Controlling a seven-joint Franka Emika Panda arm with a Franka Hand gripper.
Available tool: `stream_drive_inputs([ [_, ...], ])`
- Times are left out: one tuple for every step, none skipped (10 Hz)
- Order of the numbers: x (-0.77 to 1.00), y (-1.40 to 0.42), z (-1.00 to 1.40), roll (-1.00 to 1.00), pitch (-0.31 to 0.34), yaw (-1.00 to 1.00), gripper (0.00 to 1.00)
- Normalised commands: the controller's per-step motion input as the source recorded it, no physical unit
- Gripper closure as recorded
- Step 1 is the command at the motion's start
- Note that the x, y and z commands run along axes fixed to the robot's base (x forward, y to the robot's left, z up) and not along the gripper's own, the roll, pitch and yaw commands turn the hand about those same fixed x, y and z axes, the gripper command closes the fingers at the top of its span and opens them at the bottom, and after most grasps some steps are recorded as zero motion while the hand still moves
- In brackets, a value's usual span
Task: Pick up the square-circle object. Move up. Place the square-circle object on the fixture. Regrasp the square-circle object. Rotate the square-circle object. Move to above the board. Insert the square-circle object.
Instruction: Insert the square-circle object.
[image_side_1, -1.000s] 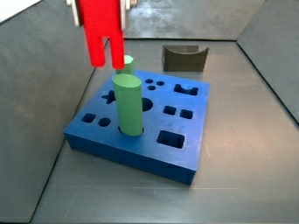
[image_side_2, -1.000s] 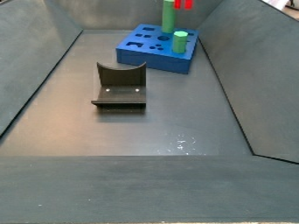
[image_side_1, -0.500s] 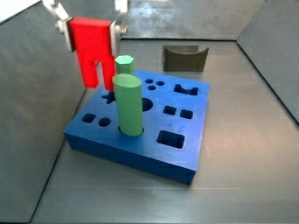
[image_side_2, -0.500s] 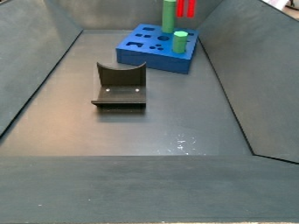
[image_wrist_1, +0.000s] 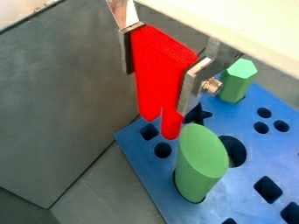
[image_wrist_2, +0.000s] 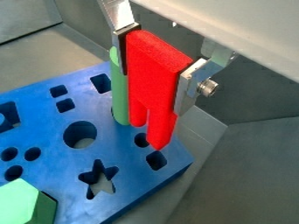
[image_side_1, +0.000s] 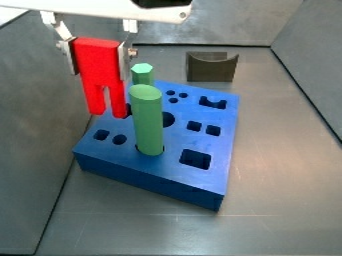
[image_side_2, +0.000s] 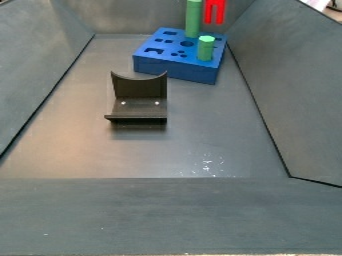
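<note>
The two-finger gripper (image_wrist_1: 163, 54) is clamped on the square-circle object (image_wrist_1: 156, 74), a bright red blocky peg with a narrower two-pronged end; its flat silver finger plates (image_wrist_2: 194, 80) press the square upper block from either side. The peg hangs upright, prongs down, over a corner of the board (image_side_1: 203, 135), a large flat blue slab cut with many differently shaped holes. In both wrist views the prong tips hang well above the blue surface near a small cut-out at its edge.

A tall green cylinder (image_side_1: 146, 120) stands in the board just beside the peg, and a shorter green hexagonal peg (image_side_1: 142, 73) rises close behind it.

Well apart from the board, the fixture (image_side_2: 136, 97), a dark olive-grey block with a curved notch, rests on the dull grey floor (image_side_2: 160, 150), which is enclosed by sloping grey walls (image_side_2: 40, 80).
</note>
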Motion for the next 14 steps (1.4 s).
stream_drive_inputs([
  [0.0,-0.02,-0.59,0.0,-0.037,0.0,1.0],
  [0.0,-0.05,-0.66,0.0,-0.09,0.0,1.0],
  [0.0,-0.06,-0.67,0.0,-0.123,0.0,1.0],
  [0.0,-0.09,-0.71,0.0,-0.116,0.0,1.0],
  [0.0,-0.08,-0.67,0.0,-0.119,0.0,1.0],
  [0.0,-0.05,-0.61,0.0,-0.116,0.0,1.0],
  [0.03,-0.04,-0.56,0.0,-0.119,0.0,1.0],
  [0.13,-0.02,-0.55,0.01,-0.126,-0.06,1.0],
  [0.11,-0.04,-0.56,0.02,-0.14,-0.08,1.0],
  [0.09,-0.03,-0.62,0.0,-0.161,-0.06,1.0],
  [0.08,-0.01,-0.66,0.0,-0.14,-0.03,1.0],
  [0.07,0.0,-0.63,0.0,-0.134,-0.02,1.0],
  [0.06,0.0,-0.58,0.0,-0.14,-0.04,1.0],
  [0.12,-0.01,-0.26,0.04,0.0,-0.02,1.0],
])
